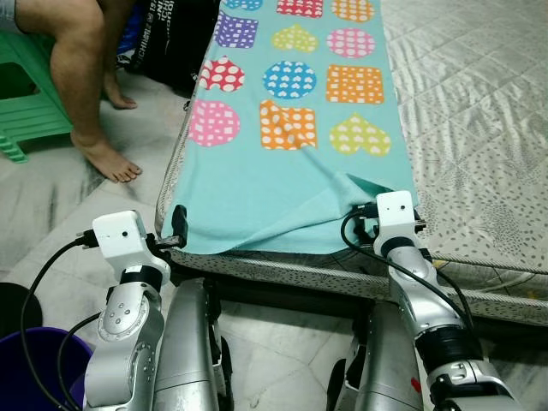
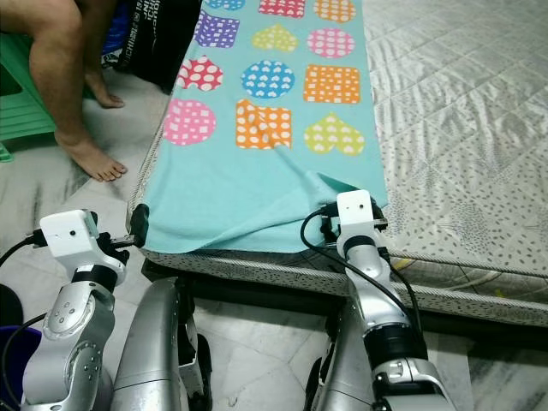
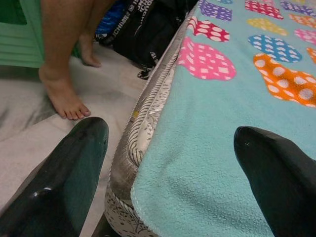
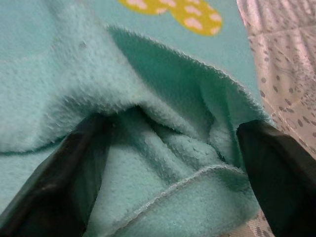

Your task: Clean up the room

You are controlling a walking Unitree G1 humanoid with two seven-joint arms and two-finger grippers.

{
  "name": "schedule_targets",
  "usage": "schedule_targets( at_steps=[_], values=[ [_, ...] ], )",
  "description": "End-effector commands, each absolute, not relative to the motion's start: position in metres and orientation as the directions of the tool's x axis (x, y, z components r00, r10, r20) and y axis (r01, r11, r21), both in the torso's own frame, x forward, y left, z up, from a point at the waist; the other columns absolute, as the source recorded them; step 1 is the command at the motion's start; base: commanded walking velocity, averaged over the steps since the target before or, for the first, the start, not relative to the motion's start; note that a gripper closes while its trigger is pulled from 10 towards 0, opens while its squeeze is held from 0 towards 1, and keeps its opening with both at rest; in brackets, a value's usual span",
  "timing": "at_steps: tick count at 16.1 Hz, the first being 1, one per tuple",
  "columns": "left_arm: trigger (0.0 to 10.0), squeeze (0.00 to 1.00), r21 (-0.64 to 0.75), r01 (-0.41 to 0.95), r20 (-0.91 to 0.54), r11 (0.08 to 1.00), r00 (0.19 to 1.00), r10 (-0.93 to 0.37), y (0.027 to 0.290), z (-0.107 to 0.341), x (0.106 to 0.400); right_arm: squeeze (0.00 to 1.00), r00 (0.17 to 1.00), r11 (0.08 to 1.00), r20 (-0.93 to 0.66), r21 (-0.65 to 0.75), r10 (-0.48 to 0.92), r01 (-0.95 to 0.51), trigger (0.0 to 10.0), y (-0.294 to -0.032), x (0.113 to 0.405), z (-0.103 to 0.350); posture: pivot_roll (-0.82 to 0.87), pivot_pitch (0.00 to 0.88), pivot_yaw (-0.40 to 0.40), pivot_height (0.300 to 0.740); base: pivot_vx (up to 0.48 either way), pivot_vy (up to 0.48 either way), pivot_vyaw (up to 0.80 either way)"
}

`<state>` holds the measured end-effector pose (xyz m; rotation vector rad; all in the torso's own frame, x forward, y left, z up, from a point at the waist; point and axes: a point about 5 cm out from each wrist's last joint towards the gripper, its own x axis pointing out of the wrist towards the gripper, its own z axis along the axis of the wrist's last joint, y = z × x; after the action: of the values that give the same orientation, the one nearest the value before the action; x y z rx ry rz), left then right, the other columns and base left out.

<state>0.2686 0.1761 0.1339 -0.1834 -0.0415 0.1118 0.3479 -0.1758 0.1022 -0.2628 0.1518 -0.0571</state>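
A teal fleece blanket with coloured polka-dot shapes lies spread on the grey patterned mattress. The left gripper waits with fingers open at its near-left corner; the right gripper, fingers spread, straddles the bunched near-right corner.

A teal fleece blanket printed with colourful dotted hearts, circles and squares is lying spread flat along the mattress. Its near right corner is bunching into soft folds between the right gripper's spread fingers, while its near left corner is lying flat between the left gripper's parted fingers.
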Motion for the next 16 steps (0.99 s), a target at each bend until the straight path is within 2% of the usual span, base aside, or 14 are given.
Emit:
schedule_targets(
  at_steps=[1,5,16],
  values=[
    [10.0,0.00,-0.176,-0.122,0.015,0.977,0.992,0.127,0.179,0.131,0.265,0.00,0.976,0.961,-0.180,-0.268,-0.121,0.069,0.0,-0.183,0.345,0.094,0.15,0.265,-0.013,0.518,0.000,0.000,0.00],
    [10.0,0.00,-0.174,-0.126,0.015,0.977,0.991,0.130,0.179,0.132,0.266,0.00,0.972,0.958,-0.182,-0.269,-0.151,0.098,0.0,-0.191,0.340,0.091,0.14,0.268,-0.011,0.518,0.000,0.000,0.00],
    [10.0,0.00,-0.177,-0.125,0.014,0.976,0.991,0.129,0.178,0.132,0.267,0.00,0.926,0.903,-0.219,-0.372,-0.309,0.213,0.0,-0.232,0.306,0.078,0.13,0.272,-0.006,0.518,0.000,0.000,0.00]
  ],
)
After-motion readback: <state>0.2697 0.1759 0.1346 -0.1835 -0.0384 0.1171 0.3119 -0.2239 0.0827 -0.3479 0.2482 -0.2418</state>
